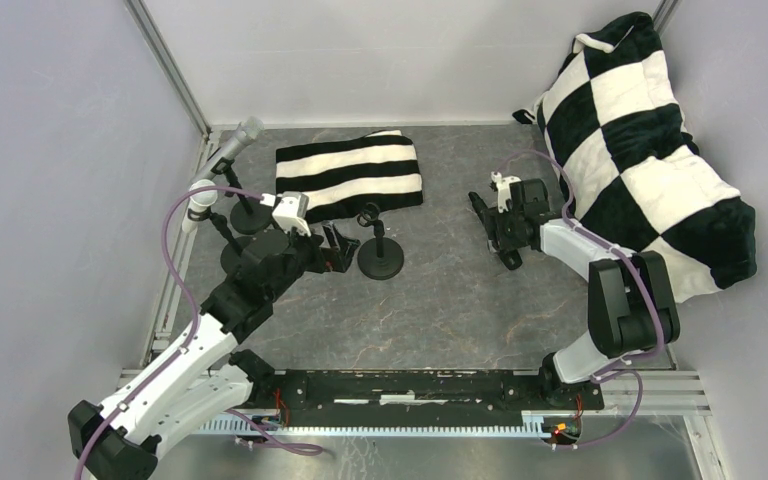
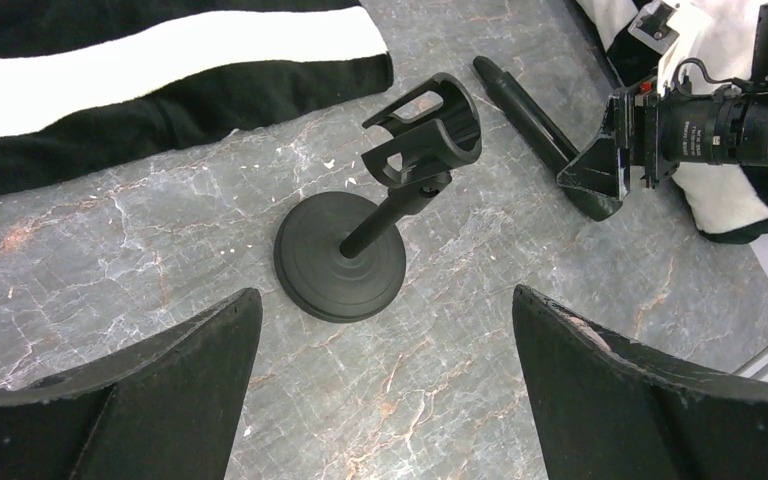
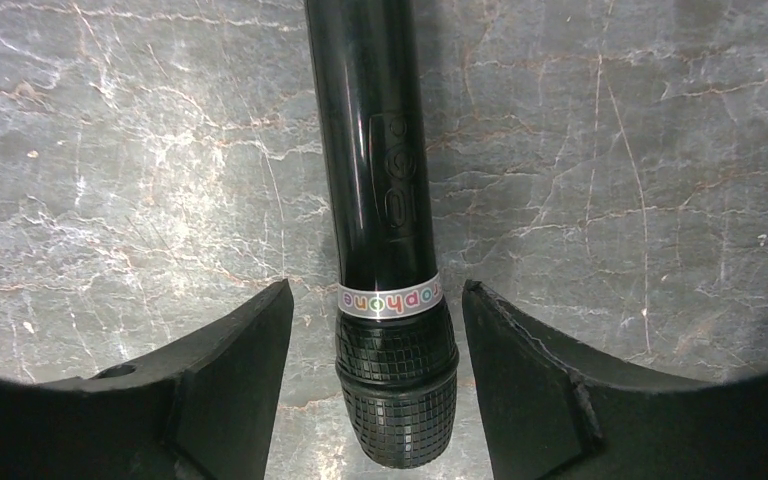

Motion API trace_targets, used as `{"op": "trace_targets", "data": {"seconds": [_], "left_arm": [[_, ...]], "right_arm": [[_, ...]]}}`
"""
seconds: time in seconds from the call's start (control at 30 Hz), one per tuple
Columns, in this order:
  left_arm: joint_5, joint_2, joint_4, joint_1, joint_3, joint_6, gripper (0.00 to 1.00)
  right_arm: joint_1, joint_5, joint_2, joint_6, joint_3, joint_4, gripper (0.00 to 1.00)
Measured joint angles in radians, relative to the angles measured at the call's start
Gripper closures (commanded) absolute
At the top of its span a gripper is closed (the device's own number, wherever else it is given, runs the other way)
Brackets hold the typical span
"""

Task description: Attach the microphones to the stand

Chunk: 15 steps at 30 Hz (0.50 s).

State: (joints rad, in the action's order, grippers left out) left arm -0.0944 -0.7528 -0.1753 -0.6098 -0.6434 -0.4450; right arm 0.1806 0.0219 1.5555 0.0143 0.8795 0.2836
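The black microphone (image 3: 385,200) with a pale ring lies flat on the marble table; it also shows in the top view (image 1: 479,208) and the left wrist view (image 2: 525,100). My right gripper (image 3: 377,285) is open, its fingers either side of the mesh head with a gap on each side. An empty black stand (image 2: 340,255) with an open clip (image 2: 425,125) stands mid-table (image 1: 380,260). My left gripper (image 2: 385,293) is open and empty, just left of that stand. The silver-grey microphone (image 1: 237,140) and the white microphone (image 1: 198,203) sit raised on stands at far left.
A black-and-white striped cloth (image 1: 350,175) lies behind the stands. A large checkered cushion (image 1: 650,150) fills the right rear, close behind my right arm. Grey walls enclose the table. A black rail (image 1: 410,385) runs along the near edge.
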Motion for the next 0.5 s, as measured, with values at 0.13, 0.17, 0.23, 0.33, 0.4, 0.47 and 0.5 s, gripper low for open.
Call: {"op": "trace_targets", "data": {"seconds": [0.13, 0.17, 0.23, 0.33, 0.4, 0.47, 0.5], "left_arm": [[0.007, -0.013, -0.003, 0.0, -0.001, 0.011, 0.0], [0.011, -0.016, -0.003, 0.0, -0.001, 0.014, 0.0], [0.019, -0.021, -0.003, 0.0, -0.002, 0.019, 0.0], [0.021, -0.024, -0.003, 0.002, -0.006, 0.022, 0.0], [0.022, -0.024, -0.003, 0.002, -0.009, 0.024, 0.0], [0.023, -0.024, -0.003, 0.002, -0.011, 0.025, 0.0], [0.023, -0.023, -0.003, 0.002, -0.012, 0.025, 0.0]], "right_arm": [[0.0, -0.003, 0.014, 0.002, -0.011, 0.005, 0.3], [0.0, -0.004, 0.018, 0.002, -0.014, 0.007, 0.3], [0.0, -0.004, 0.026, 0.001, -0.02, 0.01, 0.31], [0.0, -0.004, 0.037, -0.002, -0.032, 0.012, 0.33], [-0.001, 0.0, 0.043, -0.006, -0.036, 0.01, 0.36], [-0.002, 0.002, 0.045, -0.008, -0.036, 0.006, 0.39], [-0.002, 0.003, 0.045, -0.009, -0.037, 0.005, 0.42]]}}
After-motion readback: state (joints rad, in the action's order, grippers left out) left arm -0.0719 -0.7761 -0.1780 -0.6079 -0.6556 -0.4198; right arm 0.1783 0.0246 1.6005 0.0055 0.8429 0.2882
